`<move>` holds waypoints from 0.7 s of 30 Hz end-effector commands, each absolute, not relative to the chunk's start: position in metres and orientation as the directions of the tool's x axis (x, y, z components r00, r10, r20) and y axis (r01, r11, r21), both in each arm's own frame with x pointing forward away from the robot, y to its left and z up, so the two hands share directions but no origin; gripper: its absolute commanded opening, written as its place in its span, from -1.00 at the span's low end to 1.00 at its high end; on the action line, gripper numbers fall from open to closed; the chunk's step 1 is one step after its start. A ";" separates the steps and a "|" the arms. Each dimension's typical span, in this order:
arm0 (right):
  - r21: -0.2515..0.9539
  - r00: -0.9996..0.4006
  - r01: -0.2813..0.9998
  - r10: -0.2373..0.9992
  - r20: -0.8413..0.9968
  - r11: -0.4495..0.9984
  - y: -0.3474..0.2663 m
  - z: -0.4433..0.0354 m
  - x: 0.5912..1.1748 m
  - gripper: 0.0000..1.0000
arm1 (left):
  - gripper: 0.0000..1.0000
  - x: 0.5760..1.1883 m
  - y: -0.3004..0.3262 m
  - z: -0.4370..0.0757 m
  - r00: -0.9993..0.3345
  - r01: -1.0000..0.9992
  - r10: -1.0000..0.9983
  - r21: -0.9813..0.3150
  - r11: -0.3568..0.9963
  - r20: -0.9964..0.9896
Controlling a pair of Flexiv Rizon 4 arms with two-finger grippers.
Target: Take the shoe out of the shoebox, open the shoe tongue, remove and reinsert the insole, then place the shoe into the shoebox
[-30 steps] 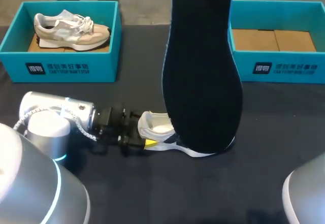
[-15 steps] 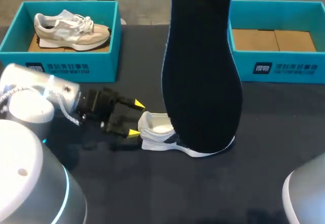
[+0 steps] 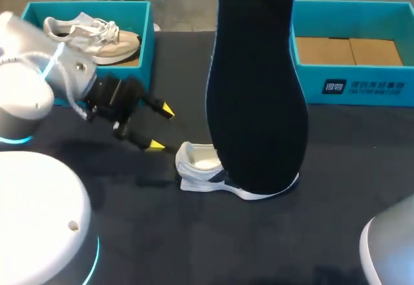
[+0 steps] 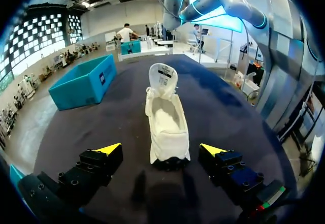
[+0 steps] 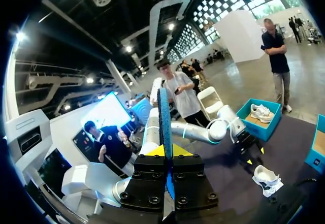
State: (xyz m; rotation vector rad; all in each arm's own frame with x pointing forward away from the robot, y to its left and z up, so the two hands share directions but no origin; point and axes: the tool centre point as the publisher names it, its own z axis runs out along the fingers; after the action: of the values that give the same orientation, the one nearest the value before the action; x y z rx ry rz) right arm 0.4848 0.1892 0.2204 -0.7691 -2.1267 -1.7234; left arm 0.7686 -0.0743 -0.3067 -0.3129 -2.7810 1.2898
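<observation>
The left gripper point(image 4: 161, 149) is wide open, with its yellow fingertips point(image 4: 109, 148) far apart. The white shoe point(image 4: 165, 117) lies on the dark table point(image 4: 228, 107). Its heel lies ahead of the gap between the two fingers and touches neither of them, while its toe points straight away from the gripper. At the far end the tongue point(image 4: 162, 76) stands up. A teal shoebox point(image 4: 84, 82) stands further ahead, off to one side.
</observation>
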 end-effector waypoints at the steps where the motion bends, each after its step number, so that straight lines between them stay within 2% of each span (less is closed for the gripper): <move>1: 0.806 -0.811 0.576 0.219 0.542 0.139 0.190 0.221 0.485 -1.00 | 1.00 0.773 -0.073 -0.295 -0.971 0.192 0.239 -0.599 0.777 -0.002; 6: 0.806 -0.811 0.576 0.219 0.542 0.139 0.190 0.221 0.485 -1.00 | 1.00 0.776 -0.081 -0.281 -0.964 0.217 0.265 -0.532 0.819 0.014; 21: 0.806 -0.811 0.576 0.219 0.542 0.139 0.190 0.221 0.485 -1.00 | 1.00 0.777 -0.085 -0.277 -0.953 0.245 0.303 -0.534 0.809 0.023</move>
State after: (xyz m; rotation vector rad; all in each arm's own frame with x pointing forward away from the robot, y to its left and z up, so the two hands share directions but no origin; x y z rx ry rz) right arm 0.4848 0.1883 0.2194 -0.7687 -2.1249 -1.7252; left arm 0.7775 -0.0843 -0.2769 -0.4383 -2.8815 0.8379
